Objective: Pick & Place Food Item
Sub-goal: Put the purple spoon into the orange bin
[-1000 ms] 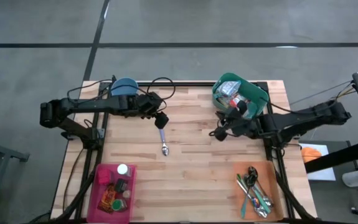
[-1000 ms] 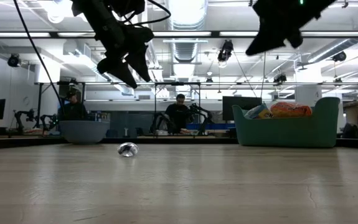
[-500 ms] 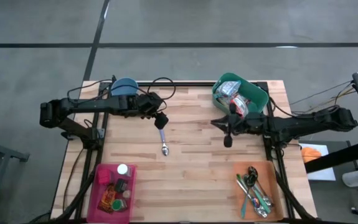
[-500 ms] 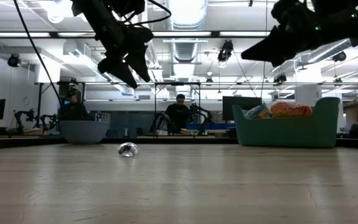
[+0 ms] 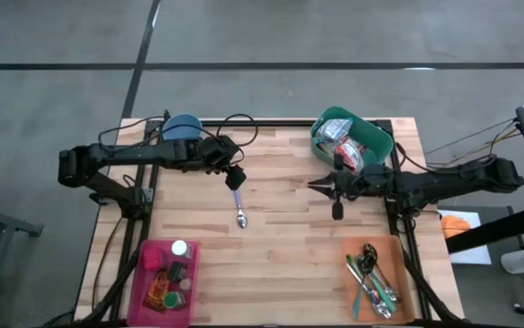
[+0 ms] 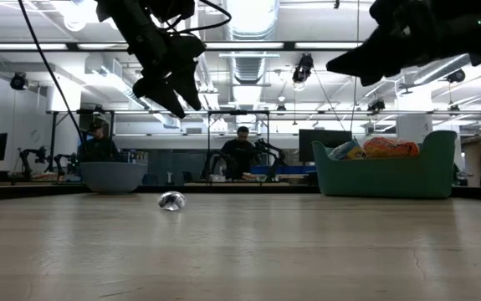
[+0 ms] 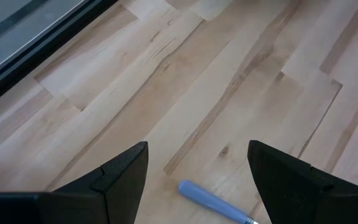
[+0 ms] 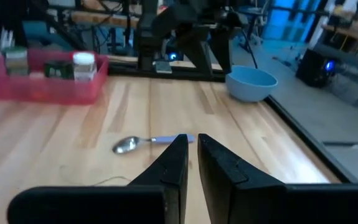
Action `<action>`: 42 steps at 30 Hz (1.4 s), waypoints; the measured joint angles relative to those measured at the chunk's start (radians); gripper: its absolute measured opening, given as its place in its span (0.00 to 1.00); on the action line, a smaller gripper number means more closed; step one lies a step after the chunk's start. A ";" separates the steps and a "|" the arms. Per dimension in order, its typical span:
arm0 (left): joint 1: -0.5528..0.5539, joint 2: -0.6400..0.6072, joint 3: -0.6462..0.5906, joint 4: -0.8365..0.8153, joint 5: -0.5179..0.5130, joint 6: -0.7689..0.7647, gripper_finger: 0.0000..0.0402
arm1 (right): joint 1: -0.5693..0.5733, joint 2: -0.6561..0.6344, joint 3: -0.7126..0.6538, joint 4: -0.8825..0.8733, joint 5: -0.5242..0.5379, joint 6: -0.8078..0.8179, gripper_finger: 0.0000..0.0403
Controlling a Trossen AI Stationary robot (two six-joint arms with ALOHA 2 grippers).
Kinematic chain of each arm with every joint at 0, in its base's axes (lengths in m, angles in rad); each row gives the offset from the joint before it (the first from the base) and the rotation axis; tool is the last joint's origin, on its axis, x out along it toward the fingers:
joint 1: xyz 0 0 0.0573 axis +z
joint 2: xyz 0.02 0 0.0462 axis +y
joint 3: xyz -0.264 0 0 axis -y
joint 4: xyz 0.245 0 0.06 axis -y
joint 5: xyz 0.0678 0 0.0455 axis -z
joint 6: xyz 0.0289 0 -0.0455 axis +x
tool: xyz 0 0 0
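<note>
A robotics lab or workshop: beyond the wooden bench (image 5: 280, 228) the low view opens onto a wide hall with exposed ceiling ducts (image 6: 248, 63), strip lights (image 6: 48, 46) and hanging cables, where people (image 6: 240, 155) sit at workstations among monitors (image 6: 319, 146) and other robot arms (image 6: 35, 156). The floor (image 5: 334, 36) is bare grey concrete.

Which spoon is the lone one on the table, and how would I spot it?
Start at the wooden table and find its bare middle. The spoon lies there alone, below the left end effector. Its blue handle sets it apart from the cutlery in the orange tray.
</note>
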 joint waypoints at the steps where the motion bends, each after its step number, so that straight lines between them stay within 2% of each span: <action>1: 0.000 0.000 0.000 0.000 0.000 0.000 0.70 | 0.000 0.005 0.008 0.002 0.000 0.029 0.08; 8: 0.000 0.000 0.000 0.000 0.000 0.000 0.70 | 0.000 0.040 0.046 -0.007 0.001 0.079 0.08; 14: 0.000 0.000 0.000 0.000 0.000 -0.001 0.70 | 0.000 0.054 0.052 -0.009 0.009 0.005 0.08; 31: 0.000 0.000 0.000 0.005 0.000 -0.025 0.70 | 0.000 0.051 0.051 -0.008 0.009 0.019 0.08; 34: 0.000 0.000 0.000 0.003 0.037 -0.050 0.70 | 0.000 0.051 0.051 -0.008 0.009 0.019 0.08; 36: -0.009 0.000 0.000 -0.016 0.113 -0.105 0.70 | 0.000 0.051 0.051 -0.008 0.009 0.019 0.08; 38: -0.037 0.000 0.000 -0.029 0.177 -0.228 0.70 | 0.000 0.051 0.051 -0.008 0.009 0.019 0.08; 42: -0.123 0.002 0.000 -0.097 0.187 -0.503 0.70 | 0.000 0.051 0.051 -0.008 0.009 0.019 0.08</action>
